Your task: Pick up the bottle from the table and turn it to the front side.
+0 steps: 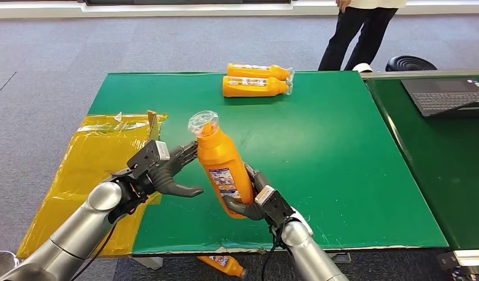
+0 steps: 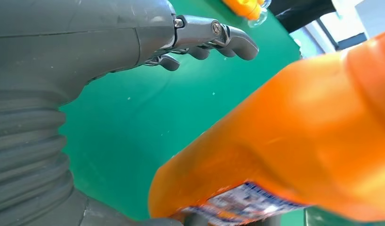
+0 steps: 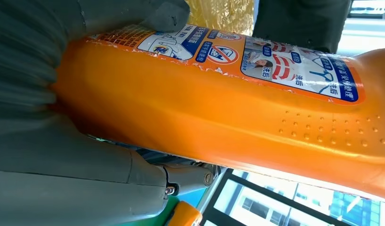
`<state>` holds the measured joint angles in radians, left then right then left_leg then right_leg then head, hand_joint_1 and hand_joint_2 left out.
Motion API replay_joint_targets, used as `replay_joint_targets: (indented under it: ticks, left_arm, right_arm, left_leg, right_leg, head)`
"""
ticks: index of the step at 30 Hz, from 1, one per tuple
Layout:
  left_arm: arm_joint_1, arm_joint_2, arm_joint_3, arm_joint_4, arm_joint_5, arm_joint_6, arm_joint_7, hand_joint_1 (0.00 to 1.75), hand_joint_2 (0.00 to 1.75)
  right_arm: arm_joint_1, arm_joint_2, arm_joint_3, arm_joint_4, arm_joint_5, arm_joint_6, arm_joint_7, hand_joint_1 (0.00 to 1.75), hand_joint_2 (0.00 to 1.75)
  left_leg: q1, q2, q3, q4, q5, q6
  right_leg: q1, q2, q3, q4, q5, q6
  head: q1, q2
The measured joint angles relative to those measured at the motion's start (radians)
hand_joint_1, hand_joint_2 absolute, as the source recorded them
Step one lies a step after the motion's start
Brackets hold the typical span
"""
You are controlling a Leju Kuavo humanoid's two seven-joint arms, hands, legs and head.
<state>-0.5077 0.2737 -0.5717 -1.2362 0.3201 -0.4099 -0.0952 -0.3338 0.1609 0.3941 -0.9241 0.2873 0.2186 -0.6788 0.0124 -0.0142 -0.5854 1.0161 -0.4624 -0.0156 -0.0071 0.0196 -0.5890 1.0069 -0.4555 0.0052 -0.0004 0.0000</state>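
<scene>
An orange bottle (image 1: 222, 170) with a clear cap and a blue-and-white label hangs tilted above the green table (image 1: 319, 152), cap end up and away from me. My right hand (image 1: 257, 199) grips it around the lower body; the right wrist view has the bottle (image 3: 204, 108) pressed against that hand (image 3: 63, 179), label showing. My left hand (image 1: 161, 172) stands just left of the bottle with fingers spread toward its shoulder and the thumb out below. In the left wrist view the fingers (image 2: 228, 40) are apart and the bottle (image 2: 284, 141) lies beside them, not held.
Two more orange bottles (image 1: 255, 79) lie side by side at the table's far edge. A yellow plastic sheet (image 1: 102, 158) covers the left end. A laptop (image 1: 445, 93) sits on the adjoining table at right. A person (image 1: 357, 35) stands behind. Another bottle (image 1: 222, 264) lies on the floor.
</scene>
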Motion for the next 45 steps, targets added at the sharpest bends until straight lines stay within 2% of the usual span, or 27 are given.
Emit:
replay_joint_targets:
  ticks: [3,7,11,18,27,38,45]
  left_arm:
    - [0.022,0.003,-0.002,-0.008,-0.014,0.011,-0.004,0.0,1.75]
    - [0.069,-0.016,-0.002,-0.006,-0.064,0.04,-0.026,0.0,1.75]
    - [0.112,-0.066,-0.002,0.007,-0.1,0.061,-0.035,0.0,1.75]
    - [0.136,-0.137,-0.002,0.027,-0.124,0.062,-0.04,0.0,1.75]
    - [0.065,-0.196,-0.006,0.068,-0.066,0.027,-0.013,0.0,1.75]
    - [0.01,-0.228,-0.019,0.123,-0.026,0.023,-0.015,0.0,1.75]
    - [-0.025,-0.27,-0.023,0.156,-0.006,0.046,-0.015,0.0,1.75]
  right_arm:
    - [0.0,-0.001,0.0,0.001,0.012,-0.02,0.001,1.75,1.75]
    - [-0.001,-0.002,0.0,0.001,0.066,-0.106,0.029,1.75,1.75]
    - [-0.011,-0.004,-0.003,0.0,0.117,-0.196,0.066,1.75,1.75]
    - [-0.008,-0.013,-0.023,-0.006,0.129,-0.218,0.056,1.75,1.75]
    - [-0.008,-0.005,-0.055,-0.003,0.124,-0.218,0.018,1.75,1.75]
    - [-0.007,0.008,-0.064,-0.003,0.123,-0.2,0.01,1.75,1.75]
    - [-0.016,0.043,-0.066,0.008,0.103,-0.161,-0.008,1.75,1.75]
  left_leg:
    - [0.0,0.0,0.0,0.0,0.0,0.0]
    - [0.0,0.0,0.0,0.0,0.0,0.0]
    - [0.0,-0.001,0.0,0.0,0.0,0.0]
    - [0.0,-0.002,0.0,0.0,0.0,0.0]
    - [0.0,-0.002,0.0,0.0,0.001,0.0]
    - [0.0,-0.002,0.0,0.0,0.001,0.0]
    - [0.0,-0.002,0.0,0.0,0.001,0.0]
  right_leg:
    - [0.0,0.0,0.0,0.0,0.0,0.0]
    - [0.0,0.0,0.0,0.0,0.0,0.0]
    - [-0.001,0.0,0.0,0.0,0.0,0.0]
    - [-0.001,-0.001,0.0,0.0,0.0,0.0]
    - [0.0,-0.001,0.0,0.0,0.001,0.0]
    - [0.0,-0.001,-0.001,0.0,0.001,-0.001]
    - [0.0,-0.001,-0.001,0.0,0.001,-0.001]
  head:
    - [0.0,0.0]
    - [0.0,0.0]
    - [0.0,0.0]
    - [0.0,0.0]
    - [0.0,0.0]
    - [0.0,0.0]
    - [0.0,0.0]
